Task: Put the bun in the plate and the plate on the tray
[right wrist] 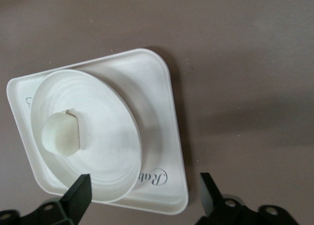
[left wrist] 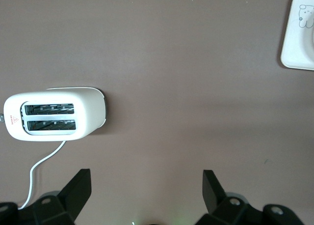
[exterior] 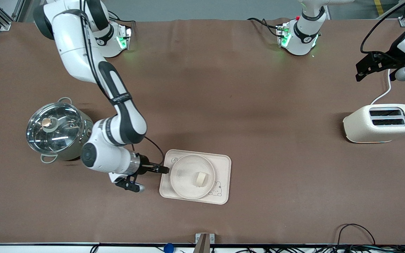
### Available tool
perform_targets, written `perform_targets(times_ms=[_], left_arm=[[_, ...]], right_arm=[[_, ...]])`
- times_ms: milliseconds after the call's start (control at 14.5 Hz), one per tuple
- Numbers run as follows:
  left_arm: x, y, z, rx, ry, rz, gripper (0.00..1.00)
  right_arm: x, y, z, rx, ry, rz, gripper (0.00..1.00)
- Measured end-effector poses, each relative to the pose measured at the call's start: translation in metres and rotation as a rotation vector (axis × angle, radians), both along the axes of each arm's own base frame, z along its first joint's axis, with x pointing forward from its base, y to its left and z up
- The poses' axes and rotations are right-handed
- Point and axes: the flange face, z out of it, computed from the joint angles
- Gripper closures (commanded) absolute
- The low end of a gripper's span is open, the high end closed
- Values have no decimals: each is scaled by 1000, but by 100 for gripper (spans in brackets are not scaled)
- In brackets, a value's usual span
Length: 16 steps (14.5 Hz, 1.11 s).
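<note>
Tray (exterior: 223,165) near the front camera carries the plate (exterior: 185,182), stiff, probably slick, best pinched by its rim. Inside sits the bun (exterior: 200,178), light-looking. Right gripper (exterior: 164,170) gapes empty at the tray's edge; left gripper (left wrist: 147,195) waits wide over the toaster (exterior: 380,123).

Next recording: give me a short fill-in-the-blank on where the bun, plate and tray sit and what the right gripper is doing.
1. The bun lies in the ____.
2. The plate rests on the ____.
3. The right gripper, at the tray edge toward the right arm's end of the table, has its fingers ____.
4. The left gripper waits above the table near the ____.

Missing words: plate; tray; open; toaster
</note>
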Motion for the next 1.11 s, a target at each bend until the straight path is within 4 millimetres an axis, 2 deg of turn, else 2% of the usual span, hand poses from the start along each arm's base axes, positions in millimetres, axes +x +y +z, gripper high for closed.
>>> perform_targets(times_ms=[277, 484, 623, 761, 969, 1107], left_arm=[[0, 0, 0, 0, -1, 0, 0], [0, 0, 1, 0, -2, 0, 0], [0, 0, 1, 0, -2, 0, 0], [0, 0, 1, 0, -2, 0, 0], [0, 0, 1, 0, -2, -1, 0], [0, 0, 1, 0, -2, -1, 0]], right_arm=[[1, -64, 59, -31, 58, -23, 0], [-11, -131, 128, -120, 90, 6, 0], [-28, -180, 180, -166, 103, 33, 0], [-49, -220, 223, -196, 119, 66, 0], [-81, -259, 271, -254, 119, 86, 0], [-100, -270, 298, -299, 82, 125, 0]])
